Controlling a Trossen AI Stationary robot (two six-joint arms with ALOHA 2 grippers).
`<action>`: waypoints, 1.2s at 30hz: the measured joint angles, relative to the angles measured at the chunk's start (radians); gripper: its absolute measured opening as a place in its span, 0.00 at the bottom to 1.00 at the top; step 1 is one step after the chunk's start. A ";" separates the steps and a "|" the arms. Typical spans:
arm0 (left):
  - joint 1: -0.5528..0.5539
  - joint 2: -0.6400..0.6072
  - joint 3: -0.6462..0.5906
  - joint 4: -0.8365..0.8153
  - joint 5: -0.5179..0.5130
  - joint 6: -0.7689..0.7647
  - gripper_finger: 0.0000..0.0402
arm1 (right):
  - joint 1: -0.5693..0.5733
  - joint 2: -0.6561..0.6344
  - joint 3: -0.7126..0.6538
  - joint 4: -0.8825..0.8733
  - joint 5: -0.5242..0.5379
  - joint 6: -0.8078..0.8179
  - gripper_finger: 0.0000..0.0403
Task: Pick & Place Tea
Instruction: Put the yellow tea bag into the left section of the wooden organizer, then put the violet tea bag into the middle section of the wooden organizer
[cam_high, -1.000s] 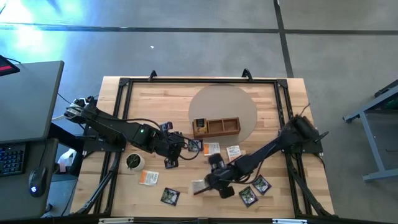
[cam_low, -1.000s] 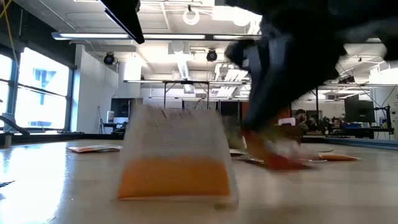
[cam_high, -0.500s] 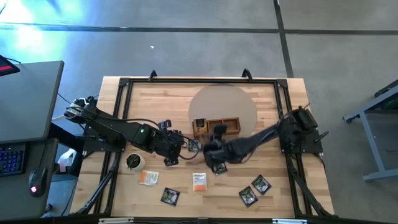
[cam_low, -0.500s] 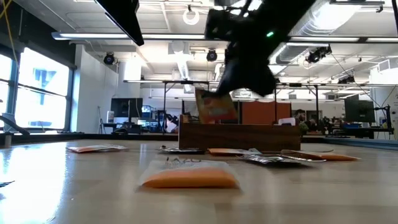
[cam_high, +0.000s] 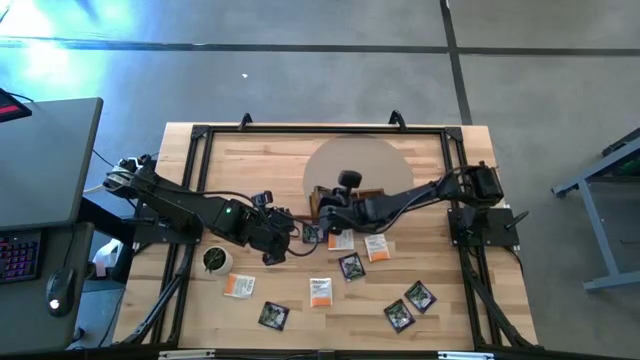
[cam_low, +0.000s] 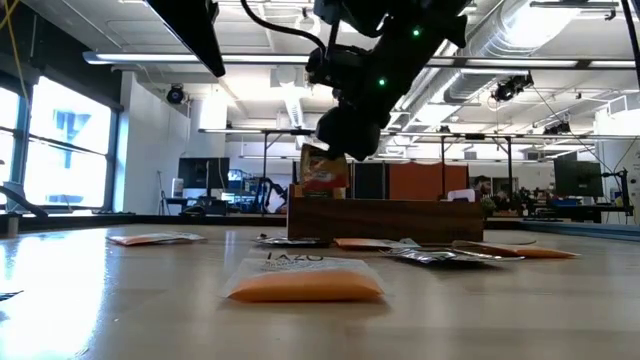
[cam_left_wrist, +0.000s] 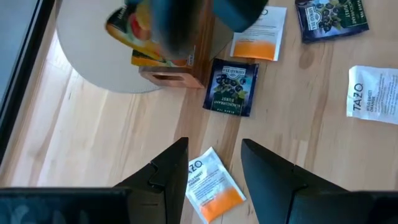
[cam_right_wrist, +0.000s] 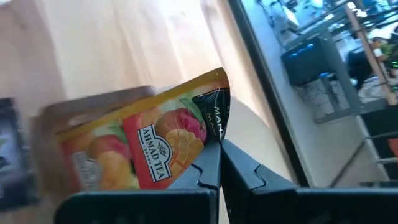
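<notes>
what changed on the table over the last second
The right end effector swung from the front of the table, near the black packets, back to the left end of the wooden tray, carrying a yellow-orange tea packet that it holds pinched above that end. A white-and-orange packet and a black one are uncovered. The left end effector, cup and tray stayed put.

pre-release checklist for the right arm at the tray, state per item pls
1. Right gripper shut on the yellow-orange packet: ok.
2. Packet over the wooden tray, at its end compartment: ok by the low view; exact compartment cannot tell.
3. Packet low enough to drop in: cannot tell; it hangs above the tray rim.
4. End compartment free: not ok for sure, a yellow packet already sits there.
5. Left gripper clear of the tray: ok, jaws open over a white-and-orange packet.
</notes>
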 joint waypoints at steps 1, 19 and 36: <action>0.000 0.000 0.000 -0.004 0.000 0.000 0.36 | 0.004 0.002 0.000 0.000 -0.004 0.005 0.00; 0.000 0.000 0.000 -0.056 -0.029 -0.050 0.36 | 0.030 0.119 0.001 0.052 0.014 -0.087 0.09; 0.000 0.000 0.000 -0.093 -0.030 -0.094 0.36 | 0.142 0.071 0.001 0.051 0.248 -0.250 0.36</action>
